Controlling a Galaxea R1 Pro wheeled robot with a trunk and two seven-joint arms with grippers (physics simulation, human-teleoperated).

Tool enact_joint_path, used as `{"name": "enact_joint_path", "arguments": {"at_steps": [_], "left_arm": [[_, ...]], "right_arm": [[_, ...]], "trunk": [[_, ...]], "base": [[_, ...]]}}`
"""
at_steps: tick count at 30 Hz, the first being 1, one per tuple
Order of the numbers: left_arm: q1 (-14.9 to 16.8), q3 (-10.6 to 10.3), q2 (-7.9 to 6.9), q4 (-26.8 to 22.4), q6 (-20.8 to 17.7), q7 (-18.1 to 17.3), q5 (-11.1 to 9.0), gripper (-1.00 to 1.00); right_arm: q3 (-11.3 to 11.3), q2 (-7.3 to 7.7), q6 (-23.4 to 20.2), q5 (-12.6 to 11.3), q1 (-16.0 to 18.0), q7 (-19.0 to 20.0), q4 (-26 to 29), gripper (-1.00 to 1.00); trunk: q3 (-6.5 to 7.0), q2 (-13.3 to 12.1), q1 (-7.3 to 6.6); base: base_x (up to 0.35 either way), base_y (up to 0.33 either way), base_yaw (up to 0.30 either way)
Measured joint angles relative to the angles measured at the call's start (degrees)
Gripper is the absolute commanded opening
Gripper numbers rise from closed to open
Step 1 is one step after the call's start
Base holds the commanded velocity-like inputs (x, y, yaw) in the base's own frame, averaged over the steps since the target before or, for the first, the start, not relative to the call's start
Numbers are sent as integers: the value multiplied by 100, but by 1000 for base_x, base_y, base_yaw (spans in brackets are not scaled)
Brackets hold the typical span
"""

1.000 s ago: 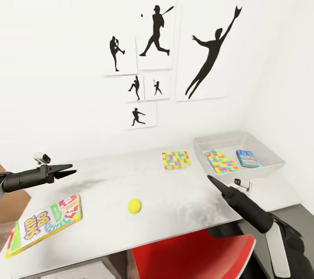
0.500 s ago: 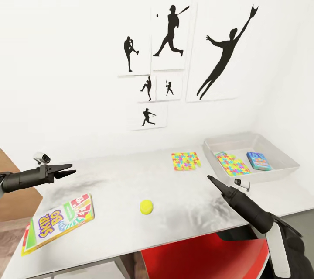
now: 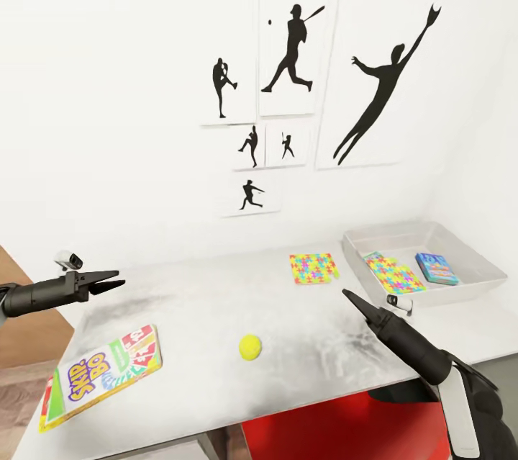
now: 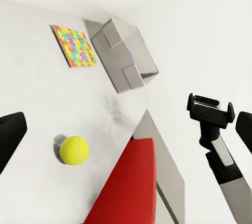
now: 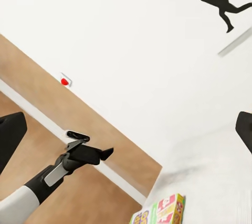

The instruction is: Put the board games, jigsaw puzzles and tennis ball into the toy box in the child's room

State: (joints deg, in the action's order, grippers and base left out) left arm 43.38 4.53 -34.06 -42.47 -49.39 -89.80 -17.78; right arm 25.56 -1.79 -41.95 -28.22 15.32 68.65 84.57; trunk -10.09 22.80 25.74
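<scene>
The table [image 3: 216,309] spans the lower frame; the toy box [image 3: 460,286] at right holds one jigsaw puzzle [image 3: 393,273] and a blue board game [image 3: 437,268]. A second jigsaw puzzle [image 3: 313,268] lies centre, the SKIP-BO board game [image 3: 101,376] lower left, the tennis ball [image 3: 250,347] at lower centre. My left gripper [image 3: 114,279] and my right gripper [image 3: 347,294] hang empty, jaws apart.

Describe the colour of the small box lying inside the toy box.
Mostly blue, with small multicoloured print; the board game shows best in the head view.

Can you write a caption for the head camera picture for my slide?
Robot faces the table: tennis ball, SKIP-BO game and one puzzle wait outside the toy box.
</scene>
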Motion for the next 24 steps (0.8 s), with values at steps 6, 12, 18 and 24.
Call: {"name": "enact_joint_path", "arguments": {"at_steps": [6,12,18,24], "left_arm": [[0,-1,-2,1,-1,1,-3,100],[0,0,-4,0,5,0,-4,100],[0,0,-2,1,7,1,-12,100],[0,0,-2,0,7,0,-12,100]], "right_arm": [[8,0,-1,1,0,-14,-27,100],[2,0,0,0,0,-21,-46,100],[1,0,-1,1,0,-26,-48,100],[0,0,0,0,0,-27,-49,100]], "trunk": [[0,0,1],[0,0,0],[0,0,1],[0,0,0]], "base": [[38,50,0],[68,91,0],[68,67,0],[63,97,0]]}}
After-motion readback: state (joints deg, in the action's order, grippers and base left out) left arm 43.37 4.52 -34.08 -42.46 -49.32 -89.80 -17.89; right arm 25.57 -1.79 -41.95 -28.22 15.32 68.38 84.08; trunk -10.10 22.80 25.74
